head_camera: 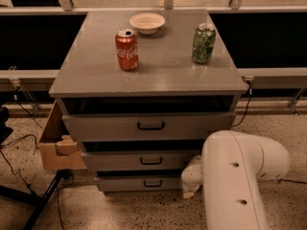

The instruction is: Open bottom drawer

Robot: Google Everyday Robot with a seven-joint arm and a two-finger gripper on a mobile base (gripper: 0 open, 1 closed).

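A grey cabinet holds three drawers. The bottom drawer (139, 183) is the lowest and narrowest, with a small black bar handle (152, 183). Its front sits slightly forward of the cabinet, as do the two above. My gripper (188, 191) hangs low near the floor, just right of the bottom drawer's front and apart from its handle. My white arm (235, 176) fills the lower right and hides part of the gripper.
The middle drawer (144, 160) and the tall top drawer (148, 126) are above. On the cabinet top (86, 75) stand a red can (126, 50), a green can (204, 43) and a white bowl (147, 22). A cardboard box (60, 145) hangs at the left; cables lie on the floor.
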